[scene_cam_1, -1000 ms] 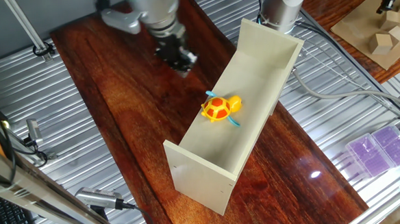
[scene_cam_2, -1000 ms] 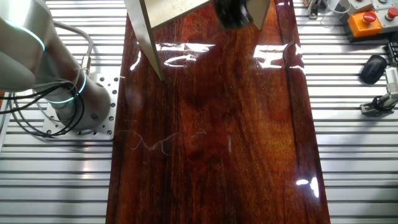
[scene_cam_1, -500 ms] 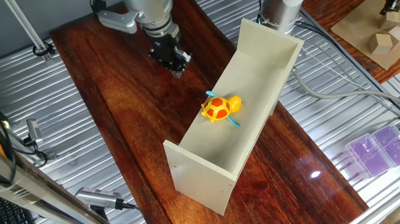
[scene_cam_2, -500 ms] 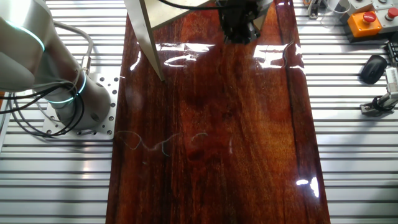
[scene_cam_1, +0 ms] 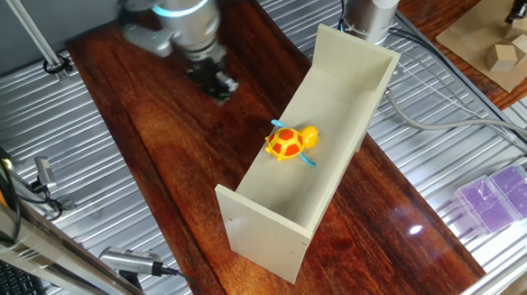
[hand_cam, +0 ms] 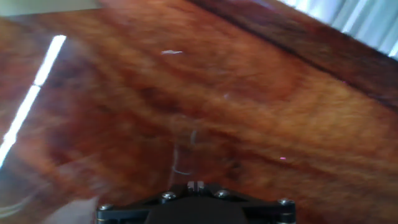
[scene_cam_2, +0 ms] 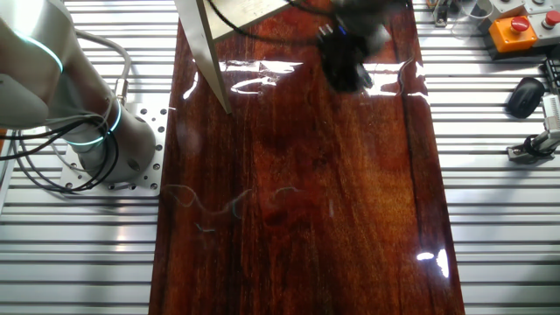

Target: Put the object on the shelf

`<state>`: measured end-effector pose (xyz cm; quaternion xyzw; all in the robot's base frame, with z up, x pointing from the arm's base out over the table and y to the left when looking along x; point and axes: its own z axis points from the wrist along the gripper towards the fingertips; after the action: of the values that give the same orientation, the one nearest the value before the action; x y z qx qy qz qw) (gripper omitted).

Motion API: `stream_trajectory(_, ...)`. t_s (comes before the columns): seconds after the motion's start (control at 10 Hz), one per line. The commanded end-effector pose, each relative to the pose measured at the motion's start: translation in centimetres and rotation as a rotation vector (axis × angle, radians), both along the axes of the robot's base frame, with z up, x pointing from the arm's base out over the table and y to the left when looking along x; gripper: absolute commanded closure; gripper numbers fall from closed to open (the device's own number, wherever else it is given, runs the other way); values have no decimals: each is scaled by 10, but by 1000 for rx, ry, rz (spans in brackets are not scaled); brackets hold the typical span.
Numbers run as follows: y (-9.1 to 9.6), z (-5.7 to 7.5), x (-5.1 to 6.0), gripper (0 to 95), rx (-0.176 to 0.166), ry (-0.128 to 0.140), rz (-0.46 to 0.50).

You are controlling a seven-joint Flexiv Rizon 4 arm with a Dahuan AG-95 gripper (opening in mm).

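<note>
The yellow toy turtle point(scene_cam_1: 290, 142) with an orange-red shell lies inside the long cream-white shelf point(scene_cam_1: 352, 78), about midway along its trough. My gripper point(scene_cam_1: 217, 85) is blurred and hangs over the dark wooden tabletop point(scene_cam_1: 155, 144), to the left of the shelf and well apart from the turtle. In the other fixed view the gripper point(scene_cam_2: 346, 70) is over the wood just below the shelf's end panel point(scene_cam_2: 236, 13); the turtle is out of that view. In the hand view the gripper's point(hand_cam: 196, 185) tips sit close together with nothing between them, over bare wood.
A brown cardboard tray point(scene_cam_1: 475, 37) with pale wooden blocks stands at the far right. A purple box point(scene_cam_1: 505, 193) lies on the metal slats at right. The arm's base point(scene_cam_2: 96, 131), an orange button box point(scene_cam_2: 512, 31) and a black mouse point(scene_cam_2: 525, 94) flank the wooden top.
My gripper has moved away from the shelf, left across the wood in one fixed view and further into frame in the other. The turtle and shelf have not moved.
</note>
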<state>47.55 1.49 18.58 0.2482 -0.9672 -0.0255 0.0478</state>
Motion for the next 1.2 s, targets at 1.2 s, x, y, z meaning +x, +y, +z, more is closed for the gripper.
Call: stream_trajectory(1.2, -6, -15, -16, 950, 15, -67, 17)
